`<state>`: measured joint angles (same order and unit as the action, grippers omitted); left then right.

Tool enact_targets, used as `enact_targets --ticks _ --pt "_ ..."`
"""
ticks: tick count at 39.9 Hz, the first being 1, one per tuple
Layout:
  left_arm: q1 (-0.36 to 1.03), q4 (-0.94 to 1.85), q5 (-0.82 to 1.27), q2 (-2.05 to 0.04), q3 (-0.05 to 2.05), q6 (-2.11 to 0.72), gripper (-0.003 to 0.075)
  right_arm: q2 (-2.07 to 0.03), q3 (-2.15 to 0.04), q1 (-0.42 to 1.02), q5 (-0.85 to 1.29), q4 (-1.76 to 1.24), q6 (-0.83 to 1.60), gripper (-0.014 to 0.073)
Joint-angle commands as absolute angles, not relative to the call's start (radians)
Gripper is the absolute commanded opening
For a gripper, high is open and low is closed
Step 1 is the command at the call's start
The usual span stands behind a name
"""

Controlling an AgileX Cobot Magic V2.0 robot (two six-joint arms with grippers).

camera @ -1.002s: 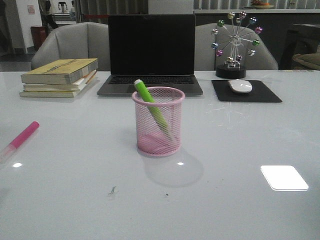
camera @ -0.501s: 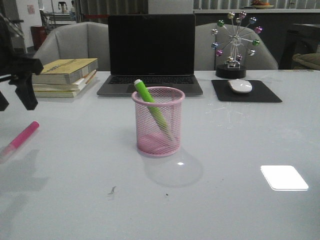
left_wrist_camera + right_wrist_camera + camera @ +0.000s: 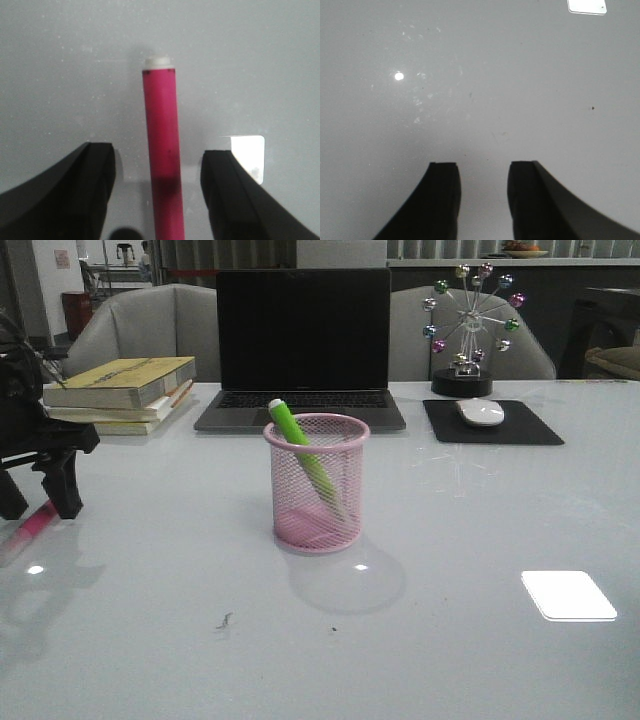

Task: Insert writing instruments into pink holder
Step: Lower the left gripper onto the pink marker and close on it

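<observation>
One green marker [image 3: 297, 445] already stands in the pink holder [image 3: 317, 485]; at nine o'clock, the left gripper [image 3: 157, 172] has descended, jaws apart, straddling the pink marker [image 3: 161, 150] on the desk [image 3: 480, 540]; grasp comes next.

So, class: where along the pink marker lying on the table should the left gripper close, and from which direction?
Mid-barrel, from straight above. The pink marker lies flat between the open fingers of the left gripper, so closing across its round, narrow body should work.

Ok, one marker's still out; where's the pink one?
Front view, far left on the table, under the left pincer; the pink marker lies between its open fingers.
</observation>
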<state>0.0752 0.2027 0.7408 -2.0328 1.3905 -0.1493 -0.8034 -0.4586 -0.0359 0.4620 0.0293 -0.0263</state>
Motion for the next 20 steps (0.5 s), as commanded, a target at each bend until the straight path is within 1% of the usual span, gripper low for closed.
enact_targets --ticks 1,7,9,12,18,20 --pt "0.081 0.217 0.704 -1.991 1.417 -0.147 0.0456 -0.793 -0.485 -0.04 0.406 0.035 -0.023 0.0363" --pt "0.081 0.217 0.663 -1.991 1.417 -0.147 0.0455 -0.793 -0.485 -0.04 0.41 0.035 -0.023 0.0363" --pt "0.057 0.217 0.656 -1.991 1.417 -0.147 0.0428 -0.793 -0.485 -0.04 0.412 0.035 -0.023 0.0363" --pt "0.057 0.217 0.657 -1.991 1.417 -0.147 0.0348 -0.793 -0.485 -0.04 0.412 0.035 -0.023 0.0363" --pt "0.057 0.217 0.674 -1.991 1.417 -0.147 0.0128 -0.793 -0.485 -0.04 0.412 0.035 -0.023 0.0363" --pt "0.057 0.217 0.679 -1.991 1.417 -0.147 0.0084 -0.793 -0.485 -0.04 0.412 0.035 -0.023 0.0363"
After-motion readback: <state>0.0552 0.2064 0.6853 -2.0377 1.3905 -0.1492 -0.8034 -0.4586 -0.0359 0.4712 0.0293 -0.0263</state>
